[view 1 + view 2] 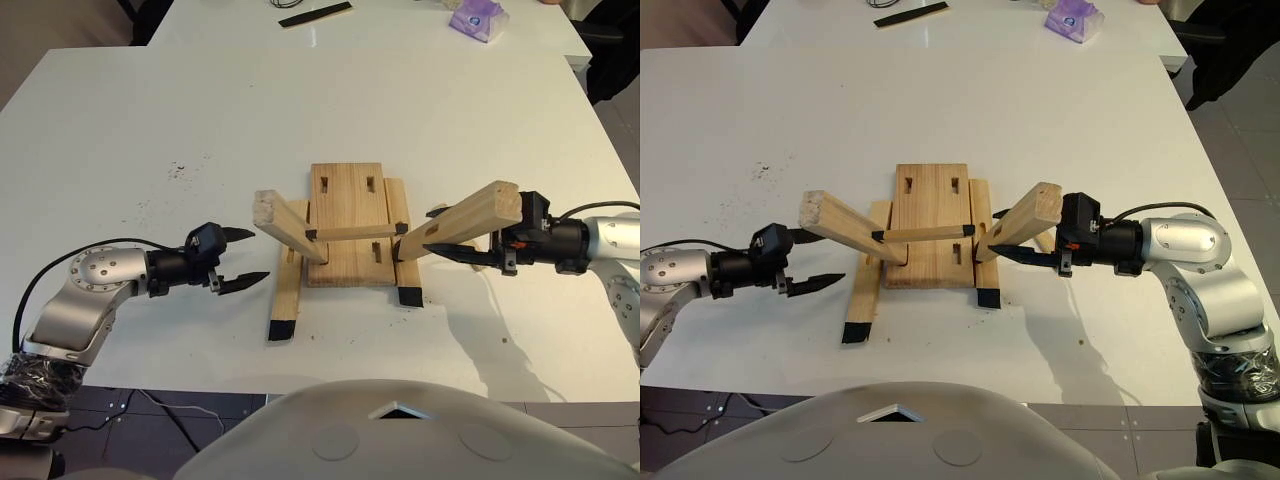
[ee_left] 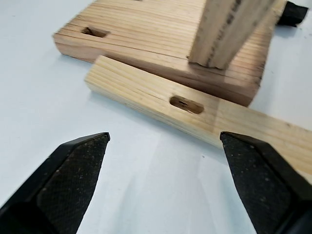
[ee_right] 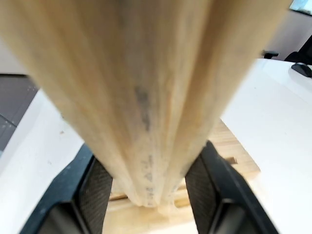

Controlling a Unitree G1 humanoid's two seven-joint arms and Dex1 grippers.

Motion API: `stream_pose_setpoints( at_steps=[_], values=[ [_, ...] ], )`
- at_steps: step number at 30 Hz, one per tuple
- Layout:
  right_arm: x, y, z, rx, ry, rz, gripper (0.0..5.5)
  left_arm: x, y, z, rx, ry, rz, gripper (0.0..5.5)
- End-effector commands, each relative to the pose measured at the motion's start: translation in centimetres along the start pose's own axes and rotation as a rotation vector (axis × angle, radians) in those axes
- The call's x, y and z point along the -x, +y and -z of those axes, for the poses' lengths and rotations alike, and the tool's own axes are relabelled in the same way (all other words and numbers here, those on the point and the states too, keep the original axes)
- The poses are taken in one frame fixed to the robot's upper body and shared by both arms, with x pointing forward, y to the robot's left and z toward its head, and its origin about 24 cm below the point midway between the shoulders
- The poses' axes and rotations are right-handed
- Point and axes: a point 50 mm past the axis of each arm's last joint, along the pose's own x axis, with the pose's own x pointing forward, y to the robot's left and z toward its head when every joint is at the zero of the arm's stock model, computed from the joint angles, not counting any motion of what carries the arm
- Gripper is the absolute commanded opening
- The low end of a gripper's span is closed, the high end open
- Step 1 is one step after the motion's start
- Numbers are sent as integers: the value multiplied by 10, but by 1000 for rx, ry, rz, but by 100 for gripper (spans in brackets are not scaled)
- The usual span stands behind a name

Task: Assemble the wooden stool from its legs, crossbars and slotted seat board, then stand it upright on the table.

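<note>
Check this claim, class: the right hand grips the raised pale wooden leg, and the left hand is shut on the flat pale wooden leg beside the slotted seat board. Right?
Not quite. The left hand is open and empty, short of the flat pale wooden leg, as the left wrist view shows. The right hand does grip the raised pale wooden leg.

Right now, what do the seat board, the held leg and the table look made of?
Seat board: pale bare wood, grain lines and cut slots showing. Leg between the right fingers: same unfinished wood, streaky grain. Table: smooth white top with a soft sheen, perhaps laminate.
</note>
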Motion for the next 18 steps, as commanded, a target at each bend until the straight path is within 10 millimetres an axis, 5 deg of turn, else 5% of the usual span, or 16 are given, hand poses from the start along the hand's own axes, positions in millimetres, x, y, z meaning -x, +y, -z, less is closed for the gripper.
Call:
stream_pose_setpoints(
  at_steps=[1,7,18],
  values=[
    [-4,0,-12,25,-56,2,201,-3,-5,6,-12,22,29,421],
    [-4,-5,-17,47,-64,12,201,-5,-6,8,-11,21,29,421],
    [-16,1,10,-26,-61,-15,201,-8,-6,11,-26,51,69,421]
  ],
)
